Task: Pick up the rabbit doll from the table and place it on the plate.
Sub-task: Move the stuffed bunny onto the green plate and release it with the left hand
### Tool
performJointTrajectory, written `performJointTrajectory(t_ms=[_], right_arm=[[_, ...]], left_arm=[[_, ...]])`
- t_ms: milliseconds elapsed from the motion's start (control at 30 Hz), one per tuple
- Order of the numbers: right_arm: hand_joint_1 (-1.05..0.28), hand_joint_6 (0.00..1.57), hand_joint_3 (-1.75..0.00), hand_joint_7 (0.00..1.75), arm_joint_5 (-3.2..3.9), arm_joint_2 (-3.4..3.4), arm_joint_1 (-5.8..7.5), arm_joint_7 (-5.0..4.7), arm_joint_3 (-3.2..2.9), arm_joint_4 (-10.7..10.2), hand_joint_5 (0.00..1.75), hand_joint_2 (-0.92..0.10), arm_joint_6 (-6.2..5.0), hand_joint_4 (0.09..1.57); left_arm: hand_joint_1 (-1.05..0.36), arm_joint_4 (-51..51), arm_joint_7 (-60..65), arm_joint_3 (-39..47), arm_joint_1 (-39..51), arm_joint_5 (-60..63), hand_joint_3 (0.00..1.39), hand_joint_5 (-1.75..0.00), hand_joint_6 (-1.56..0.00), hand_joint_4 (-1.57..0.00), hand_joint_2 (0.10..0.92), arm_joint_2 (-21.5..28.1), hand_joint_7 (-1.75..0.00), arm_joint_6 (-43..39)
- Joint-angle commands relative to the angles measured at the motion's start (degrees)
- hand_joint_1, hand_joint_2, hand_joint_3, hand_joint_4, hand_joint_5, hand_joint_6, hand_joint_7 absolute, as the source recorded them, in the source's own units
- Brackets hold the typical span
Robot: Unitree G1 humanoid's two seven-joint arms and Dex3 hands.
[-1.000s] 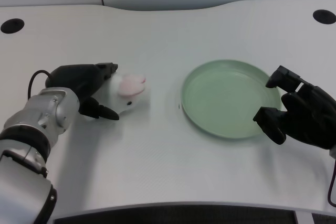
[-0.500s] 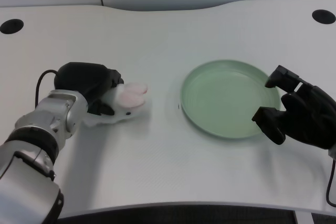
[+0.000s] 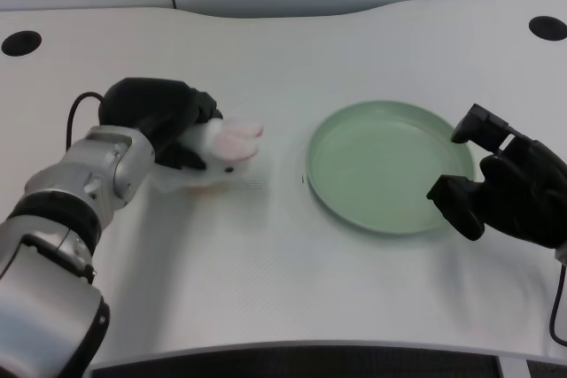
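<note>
left hand (image 3: 164, 121) clamped on rabbit doll (image 3: 221, 152), black fingers wrapped over doll's back; pink ears poking out toward green plate (image 3: 386, 165); doll left of plate, apart from plate rim, white table (image 3: 266, 272) showing between; whether doll clear of table surface, cannot tell; blurred underneath

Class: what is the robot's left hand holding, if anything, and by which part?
The left hand grips the rabbit doll by its body; the pink ears stick out free.
</note>
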Motion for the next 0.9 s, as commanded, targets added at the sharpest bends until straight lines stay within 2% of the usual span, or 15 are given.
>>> performJointTrajectory(t_ms=[33, 133, 200, 267, 333, 400, 533, 667, 700, 733, 800, 833, 900], right_arm=[[-0.6, 0.77, -0.01, 1.75, 0.69, -0.54, 0.59, 0.26, -0.54, -0.15, 1.75, -0.91, -0.02, 1.01], [-0.6, 0.77, -0.01, 1.75, 0.81, -0.53, 0.64, 0.27, -0.46, -0.17, 1.75, -0.91, -0.11, 1.01], [-0.61, 0.76, -0.01, 1.75, 0.83, -0.53, 0.63, 0.41, -0.44, -0.15, 1.75, -0.91, -0.18, 1.01], [-0.61, 0.76, -0.01, 1.75, 0.91, -0.55, 0.58, 0.52, -0.46, -0.13, 1.75, -0.91, 0.09, 1.01], [-0.6, 0.75, -0.01, 1.75, 1.08, -0.55, 0.56, 0.83, -0.54, -0.12, 1.75, -0.91, 0.3, 1.01], [-0.6, 0.75, -0.01, 1.75, 1.05, -0.5, 0.56, 0.95, -0.5, -0.18, 1.75, -0.91, 0.07, 1.0], [-0.61, 0.75, -0.01, 1.75, 1.02, -0.35, 0.5, 1.12, -0.47, -0.22, 1.75, -0.91, -0.2, 1.0], [-0.61, 0.75, -0.01, 1.75, 1.01, -0.03, 0.64, 0.88, -0.45, -0.42, 1.75, -0.91, -0.74, 1.0], [-0.61, 0.75, -0.01, 1.75, 1.03, 0.04, 0.69, 0.92, -0.43, -0.52, 1.75, -0.91, -0.85, 1.0], [-0.61, 0.75, -0.01, 1.75, 1.03, 0.1, 0.72, 0.94, -0.42, -0.6, 1.75, -0.91, -0.9, 1.0], [-0.61, 0.76, -0.01, 1.75, 1.12, 0.22, 0.69, 1.17, -0.44, -0.67, 1.75, -0.91, -0.8, 1.0], [-0.62, 0.76, 0.0, 1.75, 1.14, 0.25, 0.64, 1.22, -0.42, -0.68, 1.75, -0.9, -0.67, 1.0], [-0.62, 0.77, 0.0, 1.75, 1.27, 0.37, 0.55, 1.51, -0.48, -0.71, 1.75, -0.9, -0.53, 1.01]], left_arm=[[-0.24, -0.01, 1.44, 0.76, -2.76, -0.72, 0.0, -0.81, -1.14, -0.79, 0.893, 0.04, -0.01, -1.5], [-0.22, -0.06, 1.19, 1.28, -3.9, -0.98, 0.0, -0.92, -1.14, -0.75, 0.881, -0.29, -0.01, -2.49], [-0.23, -0.24, 0.76, 1.75, -5.27, -1.39, 0.0, -0.78, -1.13, -0.79, 0.889, -0.81, -0.01, -3.56], [-0.2, -0.43, 1.02, 2.22, -6.43, -1.71, 0.0, -0.76, -1.15, -0.82, 0.889, -1.61, -0.01, -4.73], [-0.18, -0.57, 1.48, 2.36, -7.68, -1.88, 0.0, -0.9, -1.17, -0.79, 0.889, -2.9, -0.03, -5.44], [-0.16, -0.55, 1.73, 2.2, -8.41, -1.91, 0.0, -1.12, -1.18, -0.71, 0.89, -3.72, -0.05, -5.55], [-0.15, -0.61, 1.55, 2.04, -9.76, -2.22, 0.0, -1.22, -1.19, -0.68, 0.878, -6.06, -0.07, -6.37], [-0.13, -0.77, 2.15, 1.56, -10.49, -2.0, 0.0, -1.37, -1.18, -0.65, 0.875, -8.42, -0.13, -8.17], [-0.13, -0.85, 1.93, 1.5, -10.67, -2.09, 0.0, -1.39, -1.12, -0.64, 0.877, -9.44, -0.26, -8.68], [-0.14, -0.91, 1.73, 1.48, -10.82, -2.18, 0.0, -1.32, -1.03, -0.66, 0.888, -10.26, -0.4, -9.09], [-0.14, -1.02, 1.65, 1.25, -11.06, -2.1, 0.0, -1.28, -0.98, -0.67, 0.892, -11.7, -0.48, -9.99], [-0.16, -1.08, 1.77, 0.9, -11.21, -1.82, 0.01, -1.35, -0.9, -0.65, 0.907, -12.48, -0.68, -10.33], [-0.19, -1.16, 2.36, -0.04, -11.33, -1.09, 0.01, -1.37, -0.82, -0.63, 0.916, -13.96, -0.83, -10.86]])
